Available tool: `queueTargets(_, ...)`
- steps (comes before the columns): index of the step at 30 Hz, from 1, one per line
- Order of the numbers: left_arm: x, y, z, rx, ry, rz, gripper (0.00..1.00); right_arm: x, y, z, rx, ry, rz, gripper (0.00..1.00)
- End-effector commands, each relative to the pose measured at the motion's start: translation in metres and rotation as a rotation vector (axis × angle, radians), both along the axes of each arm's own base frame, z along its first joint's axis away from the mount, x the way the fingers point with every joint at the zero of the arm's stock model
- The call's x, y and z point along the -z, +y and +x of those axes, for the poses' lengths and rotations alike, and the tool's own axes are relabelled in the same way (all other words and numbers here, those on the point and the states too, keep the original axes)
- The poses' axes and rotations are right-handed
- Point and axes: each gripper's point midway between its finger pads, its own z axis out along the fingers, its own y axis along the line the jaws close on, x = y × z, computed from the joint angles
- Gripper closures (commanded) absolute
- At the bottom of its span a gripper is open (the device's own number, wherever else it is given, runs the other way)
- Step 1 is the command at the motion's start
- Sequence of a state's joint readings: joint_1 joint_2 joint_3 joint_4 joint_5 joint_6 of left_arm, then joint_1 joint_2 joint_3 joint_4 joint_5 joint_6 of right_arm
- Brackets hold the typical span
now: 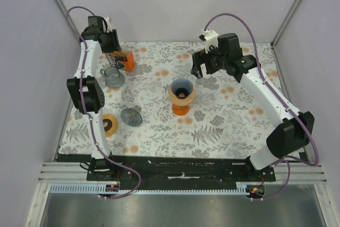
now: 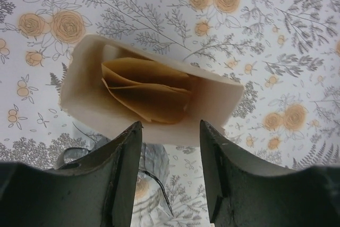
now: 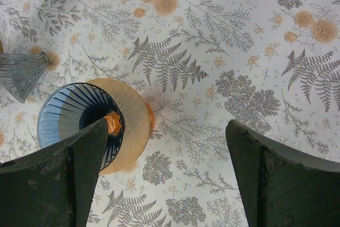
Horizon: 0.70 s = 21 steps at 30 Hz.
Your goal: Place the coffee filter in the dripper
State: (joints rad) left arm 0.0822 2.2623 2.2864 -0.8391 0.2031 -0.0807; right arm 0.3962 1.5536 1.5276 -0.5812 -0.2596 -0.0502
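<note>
The filters (image 2: 146, 91) sit folded in their paper holder (image 2: 79, 94) at the table's (image 1: 223, 126) far left; my left tool (image 2: 170, 124) hovers over it, jaws apart. My right tool (image 3: 167, 123), spread wide, hangs above the dripper (image 3: 69, 112) mid-table.

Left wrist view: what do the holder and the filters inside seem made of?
The holder looks like matte beige card, perhaps stiff paper: thin flat walls, no gloss. The filters look like unbleached brown paper: thin, curved, layered sheets.
</note>
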Motion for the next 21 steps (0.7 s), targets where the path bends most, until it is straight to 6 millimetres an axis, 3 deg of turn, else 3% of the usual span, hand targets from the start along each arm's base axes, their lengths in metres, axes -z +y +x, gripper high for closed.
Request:
queueTargets(1,-0.002,0.014,0.032,-0.096,-0.085,0.026,0.47,-0.025,0.002,0.01,0.009,-0.05,0.014,0.02)
queueTargets(8,0.012,0.024,0.048,-0.135,-0.106,0.068,0.48,-0.029,0.008,0.014,-0.005,-0.047,0.024,0.02)
queueTargets(17,0.043,0.042,0.05,-0.175,-0.055,0.148,0.45,-0.026,0.007,0.013,-0.01,-0.042,0.017,0.02)
queueTargets(21,0.055,0.041,0.05,-0.173,-0.034,0.139,0.46,-0.025,0.007,0.013,-0.015,-0.041,0.018,0.02)
